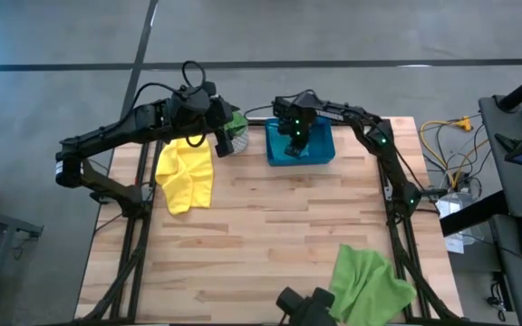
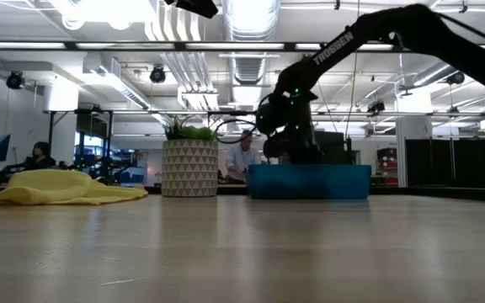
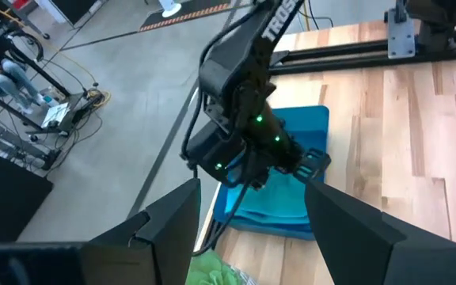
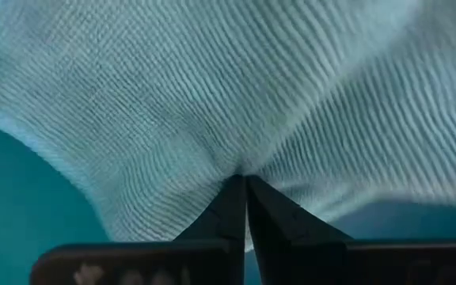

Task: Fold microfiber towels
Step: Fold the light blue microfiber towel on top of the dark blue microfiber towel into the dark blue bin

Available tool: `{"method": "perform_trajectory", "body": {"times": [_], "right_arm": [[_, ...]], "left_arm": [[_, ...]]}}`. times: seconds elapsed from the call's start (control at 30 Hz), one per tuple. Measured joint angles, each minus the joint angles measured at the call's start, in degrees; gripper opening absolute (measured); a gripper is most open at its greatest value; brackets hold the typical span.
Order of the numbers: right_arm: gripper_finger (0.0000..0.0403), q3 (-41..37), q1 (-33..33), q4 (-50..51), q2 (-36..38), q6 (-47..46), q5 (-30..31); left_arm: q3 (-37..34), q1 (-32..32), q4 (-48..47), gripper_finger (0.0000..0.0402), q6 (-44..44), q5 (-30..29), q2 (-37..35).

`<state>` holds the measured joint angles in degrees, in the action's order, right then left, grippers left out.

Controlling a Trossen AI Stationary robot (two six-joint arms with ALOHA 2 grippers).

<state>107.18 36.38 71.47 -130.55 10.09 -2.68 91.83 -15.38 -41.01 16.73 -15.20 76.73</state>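
A light blue microfiber towel (image 4: 236, 87) lies inside the teal-blue tray (image 1: 326, 156) at the table's far edge. My right gripper (image 4: 245, 180) reaches down into the tray and is shut on this towel. A yellow towel (image 1: 186, 175) lies crumpled flat on the far left of the table. A light green towel (image 1: 368, 282) lies at the near right corner, partly over the edge. My left gripper (image 3: 252, 214) hangs open in the air above the far left, beside the yellow towel, with nothing between its fingers. My right gripper pinches a small pucker of the light blue towel (image 4: 242, 162) between its two fingertips, coming from above and pointing down. Creases run out from the pinch across the cloth. The towel lies in the tray; one layer or several, I cannot tell.
A plant in a patterned pot (image 2: 189, 167) stands at the far edge between the yellow towel and the tray. A black camera mount (image 1: 302, 306) sits at the near edge. Bare wood stretches across the table's middle (image 1: 279, 226). People sit in the room behind the table.
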Motion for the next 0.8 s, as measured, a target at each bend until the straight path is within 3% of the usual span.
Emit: {"method": "perform_trajectory", "body": {"times": [0.3, 0.5, 0.67, 0.8], "right_arm": [[0.0009, -7.32, 3.54, -14.32, 9.66, -3.33, 1.27], [0.0009, -8.84, 5.38, -18.05, 7.9, -4.09, 1.38], [0.0009, -9.27, 6.01, -17.84, 6.04, -9.02, 7.4], [0.0009, -8.96, 7.41, -20.01, 8.88, -11.66, 4.87]], "left_arm": [[0.0, -0.02, 0.6, 0.0215, -0.02, -0.01, 1.08], [0.0, 0.0, 1.95, 0.0215, -0.02, 0.0, 2.65], [0.0, 0.0, 1.79, 0.0215, 0.07, 0.0, 3.15], [0.0, 0.0, 1.53, 0.0215, 0.07, 0.0, 3.15]]}}
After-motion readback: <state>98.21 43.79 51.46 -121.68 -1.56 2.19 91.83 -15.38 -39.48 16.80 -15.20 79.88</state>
